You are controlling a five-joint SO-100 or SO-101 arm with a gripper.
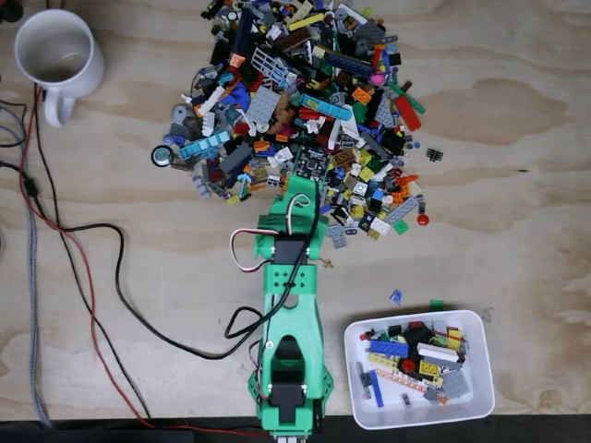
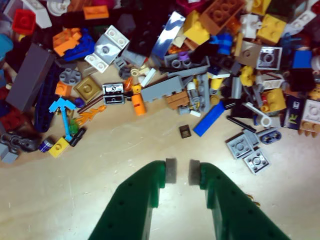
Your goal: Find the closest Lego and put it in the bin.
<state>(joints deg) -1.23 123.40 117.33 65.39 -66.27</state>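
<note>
Bin: the white bin (image 1: pixel 480 388) sat nearest in the fixed view, at the right, already holding a mix of bricks.
Arm: the green arm (image 1: pixel 294 341) reached from the near edge toward the far pile.
Hand: the hand (image 2: pixel 177 171) hovered low over bare bench (image 2: pixel 100 165) in the wrist view, its jaws a narrow gap apart and gripping nothing.
Closest Lego: a small dark square tile (image 2: pixel 185 131) lay alone just beyond the fingertips, apart from the pile edge.
Neighbours: a blue bar (image 2: pixel 209 119) lay just right of the tile and an orange cylinder piece (image 2: pixel 138 105) to its left; two grey plates (image 2: pixel 239 146) sat farther right.
Pile: the Lego heap (image 1: pixel 295 101) spread across the far half of the bench.
Mug: a white mug (image 1: pixel 57 53) stood far left.
Risk: the gap looked barely wider than the tile, so a descent without widening could push it away; a flat tile might also slip, or the blue bar get caught instead.
</note>
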